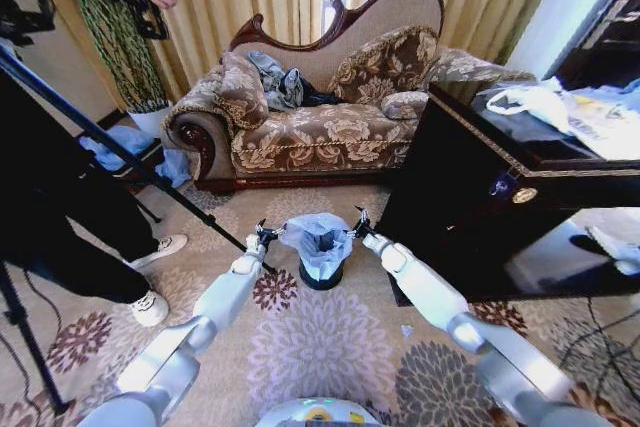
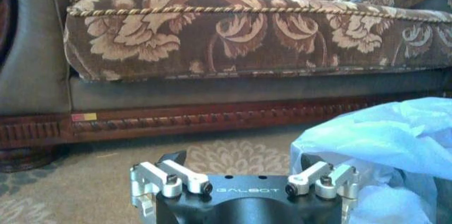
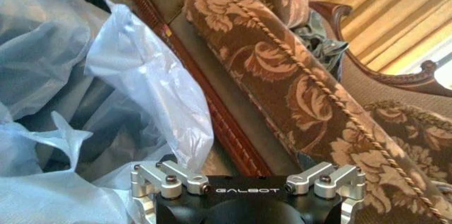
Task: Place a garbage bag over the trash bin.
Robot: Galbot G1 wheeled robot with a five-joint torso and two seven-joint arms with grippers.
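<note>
The small black trash bin (image 1: 321,281) stands on the carpet in front of the sofa. The pale blue garbage bag (image 1: 318,235) lies over its rim and hangs down its sides, with the mouth open at the top. My left gripper (image 1: 266,235) is just beside the bag's left edge. In the left wrist view it (image 2: 242,161) is open, and the bag (image 2: 385,150) bulges just past one finger. My right gripper (image 1: 360,224) is at the bag's right edge. It (image 3: 240,161) is open too, with a fold of the bag (image 3: 152,81) hanging over one finger.
A floral sofa (image 1: 320,127) stands close behind the bin. A dark wooden table (image 1: 520,187) with white bags on it is to the right. At the left are a tripod leg (image 1: 120,157) and a person's feet (image 1: 150,302).
</note>
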